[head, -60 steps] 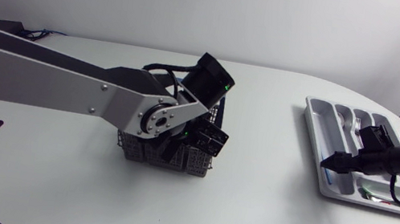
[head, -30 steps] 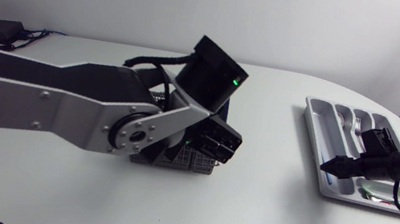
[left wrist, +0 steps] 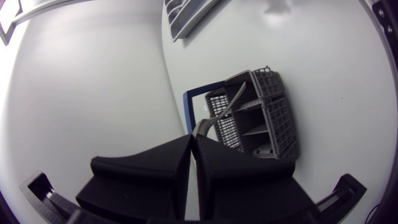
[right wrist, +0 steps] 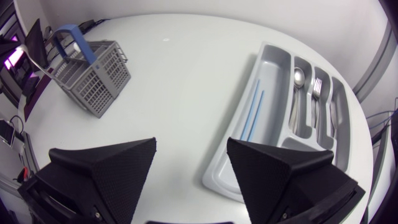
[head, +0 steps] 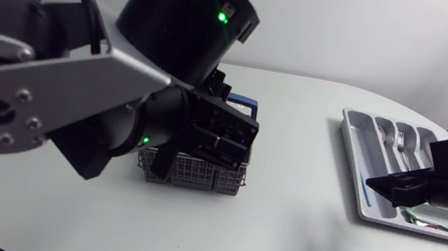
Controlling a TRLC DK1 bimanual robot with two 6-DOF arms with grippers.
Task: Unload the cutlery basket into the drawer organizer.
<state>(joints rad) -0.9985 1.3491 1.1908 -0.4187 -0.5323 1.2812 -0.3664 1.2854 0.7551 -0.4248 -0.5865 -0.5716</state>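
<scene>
The grey mesh cutlery basket [head: 193, 171] with a blue handle [head: 244, 106] stands mid-table, also seen below the left gripper [left wrist: 193, 138] and in the right wrist view [right wrist: 93, 78]. My left gripper [head: 220, 136] hangs high above the basket, shut on a thin grey piece of cutlery [left wrist: 217, 112] that sticks out past its fingertips. The grey drawer organizer [head: 351, 140] lies at the right, holding blue sticks [right wrist: 255, 109], a spoon [right wrist: 297, 79], a fork [right wrist: 317, 90] and a knife [right wrist: 336, 112]. My right gripper [head: 376, 182] hovers over its near end, open and empty [right wrist: 189, 165].
My raised left arm [head: 39, 85] fills the left half of the head view and hides part of the basket. White tabletop [head: 290, 219] lies between the basket and the organizer. The table's rounded edge runs just beyond the organizer.
My left arm has risen from the basket towards the camera, its gripper staying shut. My right gripper has shifted slightly over the organizer and stays open.
</scene>
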